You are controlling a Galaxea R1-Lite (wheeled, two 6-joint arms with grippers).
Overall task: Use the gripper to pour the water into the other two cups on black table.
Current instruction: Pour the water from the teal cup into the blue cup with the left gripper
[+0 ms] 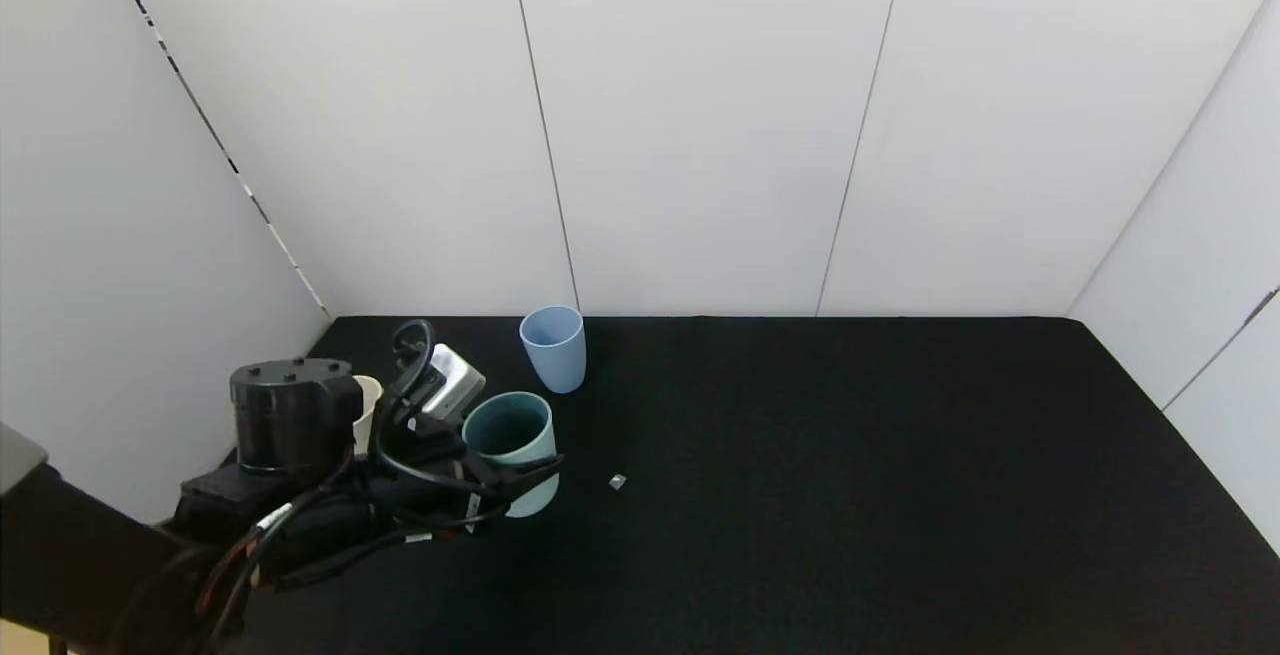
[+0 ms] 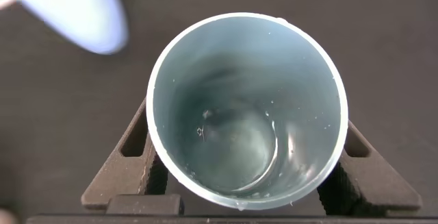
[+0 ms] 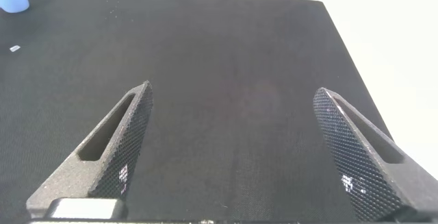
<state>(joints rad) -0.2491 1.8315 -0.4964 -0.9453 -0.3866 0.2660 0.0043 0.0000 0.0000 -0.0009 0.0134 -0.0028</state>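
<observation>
My left gripper (image 1: pixel 522 475) is shut on the teal-green cup (image 1: pixel 512 440), its black fingers (image 2: pixel 134 157) pressed on both sides of the cup's wall. The cup (image 2: pixel 246 107) stands upright and holds a little water at its bottom. The light blue cup (image 1: pixel 553 347) stands just behind it near the back wall and shows blurred in the left wrist view (image 2: pixel 75 11). The cream-beige cup (image 1: pixel 367 407) is mostly hidden behind my left arm's dark joint. My right gripper (image 3: pixel 233 135) is open and empty over the black table (image 1: pixel 850 495).
A small grey scrap (image 1: pixel 617 481) lies on the table right of the teal cup; it also shows in the right wrist view (image 3: pixel 14 47). White walls enclose the table at the back and both sides. The table's right edge (image 3: pixel 356 66) is near my right gripper.
</observation>
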